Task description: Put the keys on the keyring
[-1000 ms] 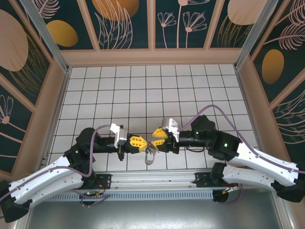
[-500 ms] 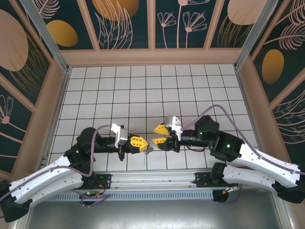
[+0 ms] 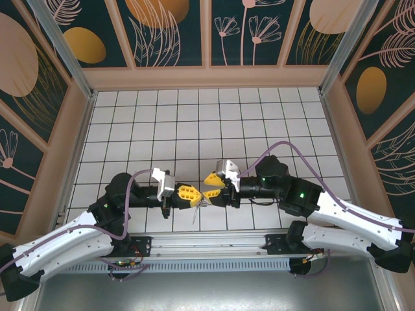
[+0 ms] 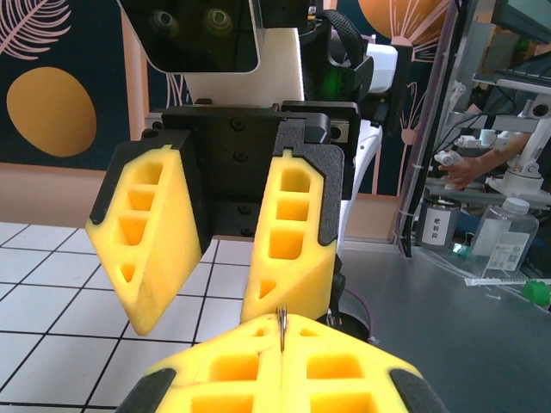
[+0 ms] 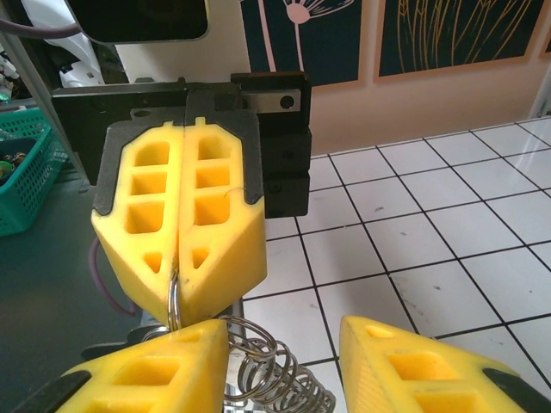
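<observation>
Right arm [image 3: 305,197] has swung back in since a moment ago, so the right jaws now sit almost tip to tip with the left jaws, low centre of the top view. The worktop [image 3: 194,116] is white tile with dark grout. It's boxed in by dark teal walls [image 3: 162,32] with leaf and orange-blob prints in tan frames.

Count: two arms (left arm [image 3: 65,243] is the other), two sets of yellow foam jaws, one keyring [image 5: 172,297]. Left jaws are clenched on the keyring's thin metal ring, up off the tiles, with a coil of wire [image 5: 267,370] just below it. Right jaws are spread apart, gripping nothing.
</observation>
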